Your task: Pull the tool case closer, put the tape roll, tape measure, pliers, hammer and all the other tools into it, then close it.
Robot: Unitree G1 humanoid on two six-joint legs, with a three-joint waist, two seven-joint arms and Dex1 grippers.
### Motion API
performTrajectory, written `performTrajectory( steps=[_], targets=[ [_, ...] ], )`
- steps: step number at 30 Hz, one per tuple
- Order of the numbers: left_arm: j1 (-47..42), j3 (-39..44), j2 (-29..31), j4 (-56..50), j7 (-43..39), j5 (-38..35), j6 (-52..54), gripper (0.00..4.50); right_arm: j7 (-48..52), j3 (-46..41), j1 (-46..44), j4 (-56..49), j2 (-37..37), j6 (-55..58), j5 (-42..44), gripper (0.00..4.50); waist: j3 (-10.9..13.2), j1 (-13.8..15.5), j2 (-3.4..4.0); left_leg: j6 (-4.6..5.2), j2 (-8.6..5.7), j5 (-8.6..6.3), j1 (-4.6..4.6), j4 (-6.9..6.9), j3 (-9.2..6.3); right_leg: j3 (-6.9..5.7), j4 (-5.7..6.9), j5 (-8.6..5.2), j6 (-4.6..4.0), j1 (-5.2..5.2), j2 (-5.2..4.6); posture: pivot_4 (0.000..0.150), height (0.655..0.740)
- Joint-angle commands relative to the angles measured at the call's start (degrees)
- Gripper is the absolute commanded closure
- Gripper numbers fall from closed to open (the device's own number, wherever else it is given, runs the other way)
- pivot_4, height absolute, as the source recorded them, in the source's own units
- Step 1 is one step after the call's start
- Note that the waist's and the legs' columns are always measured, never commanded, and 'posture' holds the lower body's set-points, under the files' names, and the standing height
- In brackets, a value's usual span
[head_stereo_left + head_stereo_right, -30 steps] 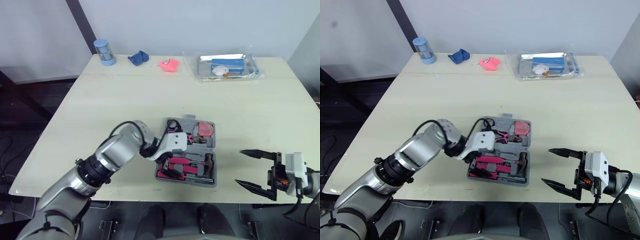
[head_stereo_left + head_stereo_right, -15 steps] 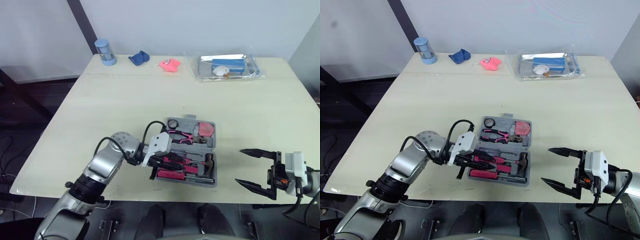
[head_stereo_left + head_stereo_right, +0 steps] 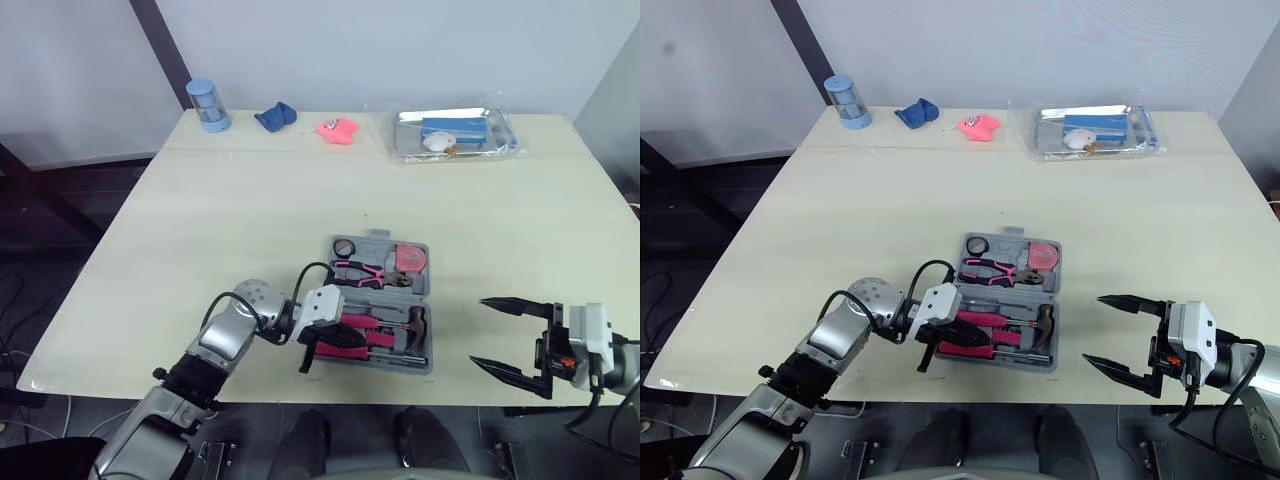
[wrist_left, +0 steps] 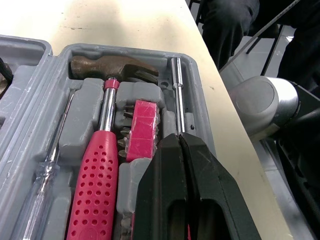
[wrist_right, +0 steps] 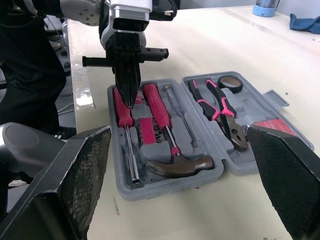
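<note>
Left wrist view: the left gripper (image 4: pixel 179 136) has its two fingers pressed flat together with nothing visibly between them, their tips over the steel-shafted driver (image 4: pixel 178 100) in the near row of the open grey tool case (image 4: pixel 25 47). Beside it lie the pink bit holder (image 4: pixel 142 127) and the hammer (image 4: pixel 102 150). The pliers (image 3: pixel 368 275), tape roll (image 3: pixel 344 248) and tape measure (image 3: pixel 410 260) sit in the far half. The case rests near the table's (image 3: pixel 250 200) front edge. The right gripper (image 3: pixel 478 333) hangs spread wide and empty, apart from the case on its left
</note>
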Motion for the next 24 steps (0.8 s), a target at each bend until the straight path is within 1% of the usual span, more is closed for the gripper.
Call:
performTrajectory(
  steps=[1, 7, 13, 17, 21, 24],
  targets=[
    [1.1, -0.6, -0.4, 0.7, -0.2, 0.6, -2.0, 4.42, 0.1, -1.1, 0.1, -2.0, -0.3, -0.3, 1.2, 0.0, 0.0, 0.0, 0.0, 0.0, 0.0, 0.0, 0.0, 0.0, 0.0, 0.0, 0.0, 0.0, 0.0, 0.0, 0.0, 0.15, 0.74],
    [3.1, -1.7, -0.1, 3.1, -0.6, 2.8, -5.5, 4.42, 0.2, -1.2, 0.4, -2.9, -0.5, 0.5, 1.8, 0.0, 0.0, 0.1, 0.01, 0.0, 0.0, 0.0, 0.01, 0.0, 0.0, 0.0, 0.0, 0.0, 0.0, 0.01, -0.01, 0.15, 0.74],
    [2.7, -1.8, -0.7, 6.2, -0.1, 3.9, -7.6, 4.42, -0.1, -1.4, 0.2, -3.4, -1.0, 1.0, 2.1, 0.0, -0.1, 0.0, 0.07, 0.0, 0.0, 0.0, 0.05, 0.0, 0.0, 0.0, 0.0, 0.0, 0.0, 0.05, -0.01, 0.15, 0.74],
    [2.5, 0.2, -0.8, 3.8, -0.1, 1.2, -5.1, 4.42, -0.6, -1.3, -0.3, -3.5, -1.1, 1.7, 2.0, 0.0, -0.1, 0.0, 0.09, 0.0, 0.0, 0.0, 0.06, 0.0, 0.0, 0.0, 0.0, 0.0, 0.0, 0.06, 0.0, 0.15, 0.74],
    [2.7, 4.3, 0.8, -2.2, 1.6, -2.7, 1.2, 4.42, -3.6, -0.5, -1.2, -2.3, -0.5, 2.3, -0.3, 0.0, -0.1, -0.2, 0.07, 0.0, 0.0, 0.0, 0.05, 0.0, 0.0, 0.0, 0.02, 0.0, 0.0, 0.05, 0.0, 0.15, 0.74],
    [3.8, 8.0, 1.6, -4.2, 3.2, -5.2, 2.2, 4.42, -4.6, 0.5, -1.9, -1.4, -0.5, 2.7, -2.0, 0.0, -0.1, 0.0, 0.07, 0.0, 0.01, 0.0, 0.04, 0.0, -0.02, 0.0, 0.05, 0.0, 0.0, 0.02, 0.0, 0.15, 0.74]
  ],
)
